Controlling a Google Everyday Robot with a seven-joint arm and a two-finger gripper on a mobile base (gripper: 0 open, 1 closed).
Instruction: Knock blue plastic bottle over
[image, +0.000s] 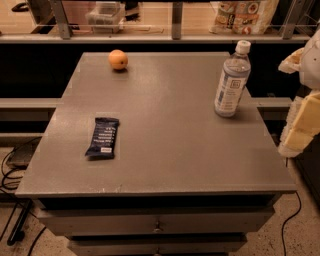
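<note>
Off at 3 o'clock, past the table's right edge, hangs the gripper; it is spread wide open. At its 10 o'clock the bottle stands upright, apart from it. Orange at the tabletop's 11 o'clock, bar at 8.

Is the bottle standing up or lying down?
Standing: the bottle is upright on the table, cap on top. The pincer is at the right edge.

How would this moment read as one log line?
blue plastic bottle: upright | gripper: right of table, clear of bottle | knock: pending
</note>
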